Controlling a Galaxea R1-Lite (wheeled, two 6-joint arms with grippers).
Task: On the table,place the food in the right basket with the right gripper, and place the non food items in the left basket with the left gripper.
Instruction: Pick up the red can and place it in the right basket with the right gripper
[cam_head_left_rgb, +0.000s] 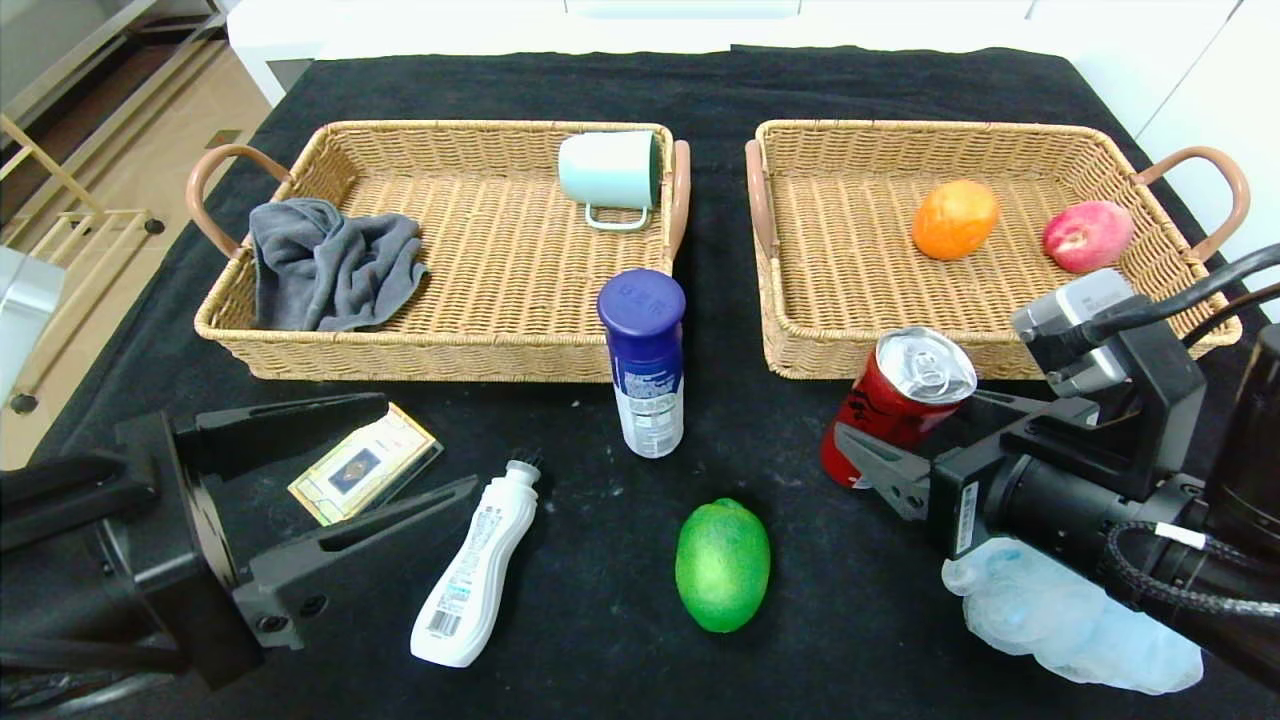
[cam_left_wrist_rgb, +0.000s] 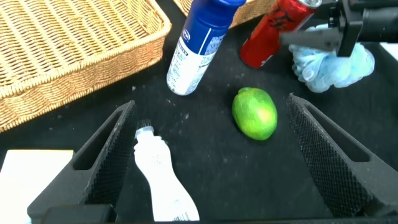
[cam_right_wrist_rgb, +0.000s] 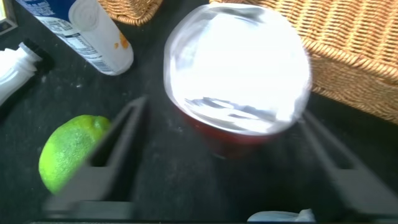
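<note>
Black cloth covers the table (cam_head_left_rgb: 720, 90), which carries two wicker baskets side by side at the back. In the left basket (cam_head_left_rgb: 300, 350) lie a crumpled grey towel (cam_head_left_rgb: 330, 265) and a pale green mug (cam_head_left_rgb: 610, 175) on its side. In the right basket (cam_head_left_rgb: 780, 340) rest an orange fruit (cam_head_left_rgb: 955, 218) and a pink peach-like fruit (cam_head_left_rgb: 1088, 236). At the right, the right gripper (cam_head_left_rgb: 905, 435) reaches in low, its two fingers standing on either side of a tilted red drink can (cam_head_left_rgb: 890, 410) just in front of the right basket; whether they already press the can cannot be told. Below that arm lies a fluffy pale blue bath pouf (cam_head_left_rgb: 1070, 620). At the lower left, the left gripper (cam_head_left_rgb: 420, 450) hovers with its fingers spread wide and holding nothing, above a flat gold-edged card box (cam_head_left_rgb: 365, 463). Beside it a slim white bottle (cam_head_left_rgb: 475, 570) with a black cap lies flat. A white canister (cam_head_left_rgb: 645, 365) with a dark blue cap stands upright between the baskets' front corners. A green lime (cam_head_left_rgb: 722, 565) sits alone near the front centre.
</note>
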